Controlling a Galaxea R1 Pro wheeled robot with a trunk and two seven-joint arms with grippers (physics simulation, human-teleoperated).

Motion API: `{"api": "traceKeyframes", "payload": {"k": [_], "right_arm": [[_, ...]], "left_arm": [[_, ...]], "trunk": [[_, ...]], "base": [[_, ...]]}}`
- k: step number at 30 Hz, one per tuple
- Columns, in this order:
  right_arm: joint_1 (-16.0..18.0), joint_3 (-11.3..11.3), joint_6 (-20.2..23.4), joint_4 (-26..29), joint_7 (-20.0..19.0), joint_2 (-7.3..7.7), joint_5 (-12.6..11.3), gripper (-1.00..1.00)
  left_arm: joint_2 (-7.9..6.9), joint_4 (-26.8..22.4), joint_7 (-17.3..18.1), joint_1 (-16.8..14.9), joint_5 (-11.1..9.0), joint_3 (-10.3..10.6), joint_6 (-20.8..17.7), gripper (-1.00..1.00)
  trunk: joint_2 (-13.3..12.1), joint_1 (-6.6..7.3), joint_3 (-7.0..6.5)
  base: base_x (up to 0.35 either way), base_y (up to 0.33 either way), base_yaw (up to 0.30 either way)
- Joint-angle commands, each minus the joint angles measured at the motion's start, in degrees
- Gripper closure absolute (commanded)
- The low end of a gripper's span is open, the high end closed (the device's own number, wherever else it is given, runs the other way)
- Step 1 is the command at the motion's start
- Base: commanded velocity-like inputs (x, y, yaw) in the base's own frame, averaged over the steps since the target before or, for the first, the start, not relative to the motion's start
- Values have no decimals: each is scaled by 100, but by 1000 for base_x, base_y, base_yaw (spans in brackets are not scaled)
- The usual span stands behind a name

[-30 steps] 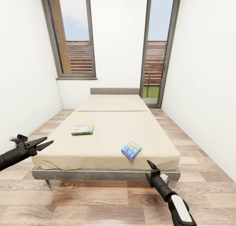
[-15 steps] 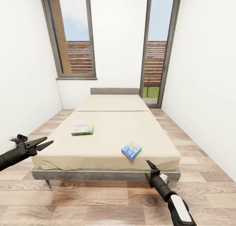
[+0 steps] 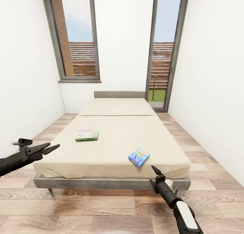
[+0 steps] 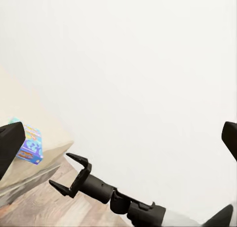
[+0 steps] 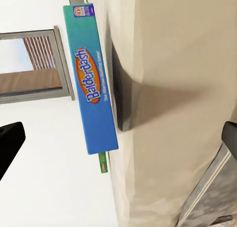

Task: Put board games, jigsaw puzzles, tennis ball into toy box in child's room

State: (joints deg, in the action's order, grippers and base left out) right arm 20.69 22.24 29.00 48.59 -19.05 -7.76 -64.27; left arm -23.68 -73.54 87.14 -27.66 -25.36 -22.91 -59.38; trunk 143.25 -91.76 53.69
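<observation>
Blue board game [image 3: 139,157] lies flat near the bed [image 3: 112,139] foot edge, right side; green board game [image 3: 87,135] lies nearer the left edge. Left gripper [image 3: 51,148] and right gripper [image 3: 154,169]: jaws spread, empty.

Blue board game [image 3: 139,157]; green-white board game [image 3: 87,135]; beige bed [image 3: 115,139].

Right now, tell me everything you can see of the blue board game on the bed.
The blue board game is a small flat rectangular printed box, seemingly cardboard. Its top is blue with a colourful picture; one long blue side carries an orange oval reading "Balderdash". It lies closed, flat and skewed on the beige bed, near the foot-end corner on the robot's right. Only the bedcover touches it; the right pincer hangs just short of it.
</observation>
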Motion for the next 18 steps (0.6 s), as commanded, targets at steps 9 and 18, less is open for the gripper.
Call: {"api": "traceKeyframes", "payload": {"k": [9, 18], "right_arm": [[20, 19, 53, 1, -2, -12, -24, -100], [23, 18, 53, 1, -2, -13, -24, -100]], "left_arm": [[9, -744, 286, 11, 27, 1392, -56, -100], [4, -807, 286, 7, 48, 1843, -56, -100]], "trunk": [[3, 1, 6], [3, 1, 6]], "base": [[1, 1, 0], [1, 64, 0]]}}
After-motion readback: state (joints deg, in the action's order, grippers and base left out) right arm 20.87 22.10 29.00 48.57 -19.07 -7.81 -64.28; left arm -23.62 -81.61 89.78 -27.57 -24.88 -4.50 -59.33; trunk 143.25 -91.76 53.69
